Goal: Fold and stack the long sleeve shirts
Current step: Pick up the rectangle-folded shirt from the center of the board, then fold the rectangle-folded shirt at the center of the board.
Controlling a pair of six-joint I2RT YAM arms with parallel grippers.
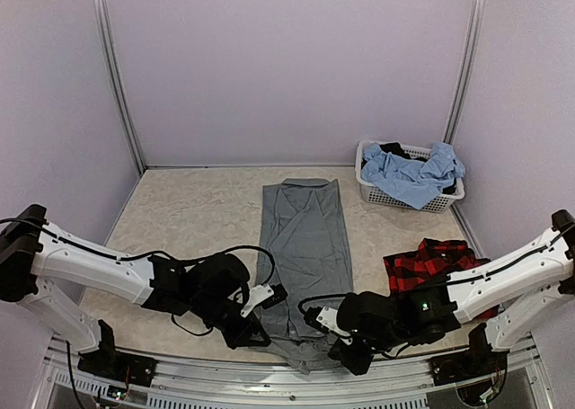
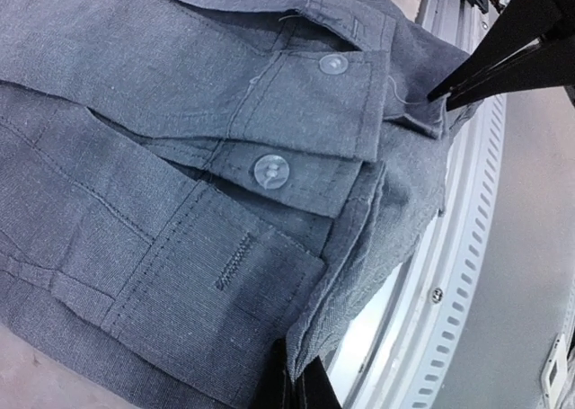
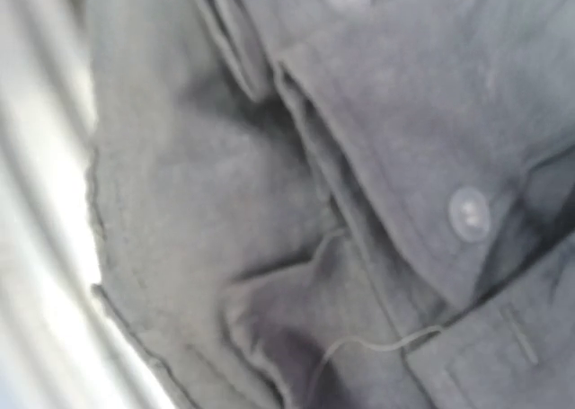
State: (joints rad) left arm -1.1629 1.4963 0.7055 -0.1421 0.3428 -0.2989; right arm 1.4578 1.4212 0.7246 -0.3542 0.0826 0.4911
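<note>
Grey shirt [image 1: 304,238] is lying lengthwise on the counter [image 1: 198,211], running near to far; left gripper [image 2: 304,386] is pinching its near-left hem; right gripper [image 2: 442,93] — equally close — is seemingly clamping the near-right hem.

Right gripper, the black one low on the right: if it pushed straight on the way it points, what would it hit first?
The plain grey button-up shirt: its cloth fills the right wrist view, and the right gripper seems shut on a fold, though depth is blurry.
</note>
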